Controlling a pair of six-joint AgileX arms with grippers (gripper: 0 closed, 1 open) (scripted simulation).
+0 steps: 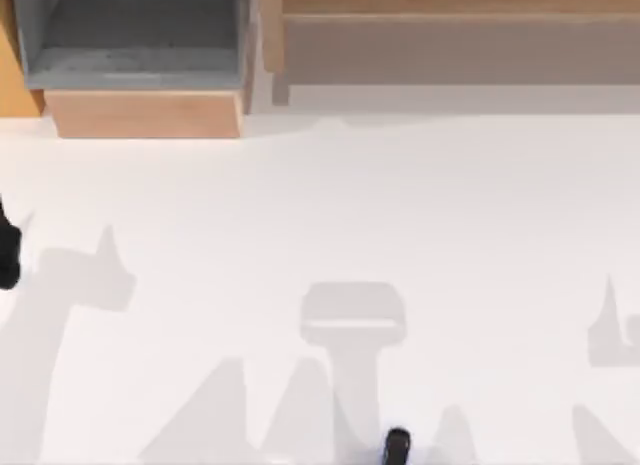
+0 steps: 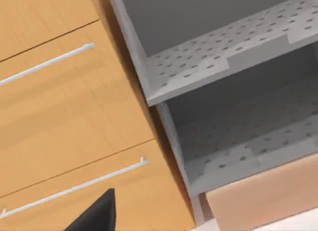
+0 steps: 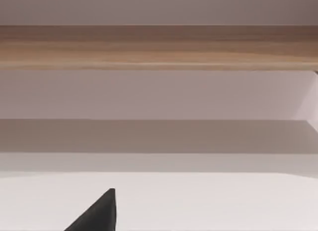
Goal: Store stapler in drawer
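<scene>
The stapler [image 1: 397,445], a small narrow black object, lies on the white table at the front edge, a little right of the middle. An open shelf unit stands at the back left, with its tan base toward the table and a grey inside that holds nothing. My left gripper [image 1: 8,250] is at the table's left edge, far from the stapler. The left wrist view looks at shut orange drawers and open grey shelves, with a dark part of my left gripper [image 2: 97,217] low in the picture. A dark part of my right gripper [image 3: 97,216] hangs above bare table.
A wide brown wooden shelf unit [image 1: 450,35] runs along the back right and faces the right wrist camera [image 3: 159,47]. Orange drawer fronts with white bar handles [image 2: 74,186] stand beside the grey shelves. White tabletop stretches between the grey shelves and the stapler.
</scene>
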